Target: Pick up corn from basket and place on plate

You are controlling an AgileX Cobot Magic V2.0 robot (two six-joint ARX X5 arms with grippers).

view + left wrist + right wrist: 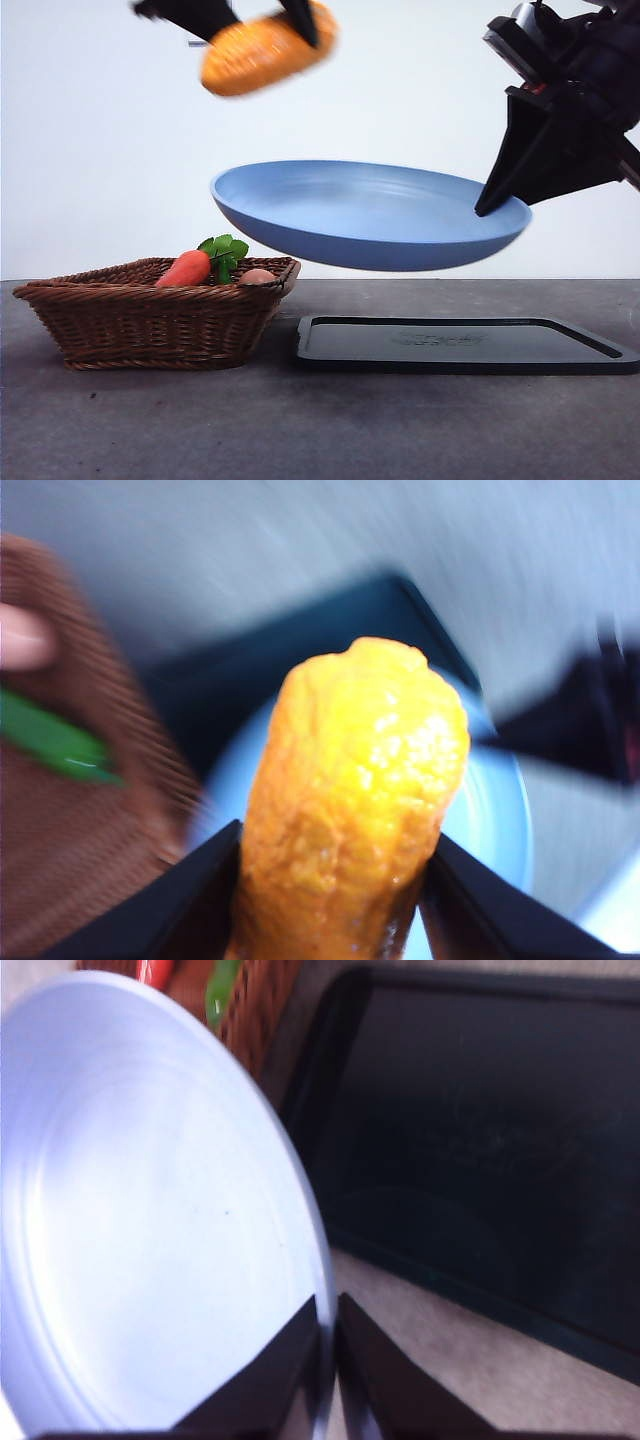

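- The desk (pixel 320 430) is a grey surface running the full width of the front view, under a plain white backdrop.
- The plate (pixel 370 215) is light blue, round and shallow. It hangs in the air above the desk, tilted slightly, mostly over the left part of the tray.
- The tray (pixel 465 345) is flat, black and rectangular, lying on the desk just beside the basket and below the raised plate.
- The basket (pixel 150 315) is dark brown wicker with flared sides, sitting on the desk at the left of the front view. A red-orange carrot (pixel 185 268) with green leaves (pixel 224 250) lies in it, next to a pale rounded item (pixel 258 276) I cannot identify.
- The right gripper (pixel 328 1360) comes in from high on the right side of the front view; its fingers (pixel 375 1380) are pinched on the plate's rim, one on each face of it, holding the plate off the desk.
- The left gripper (pixel 335 900) is at the top of the front view, above the plate's left edge. Its fingers (pixel 190 900) are clamped on the corn from both sides.
- The corn (pixel 265 50) is a yellow-orange cob held high in the air, clear of the basket and well above the plate, lying roughly level and blurred in the front view.
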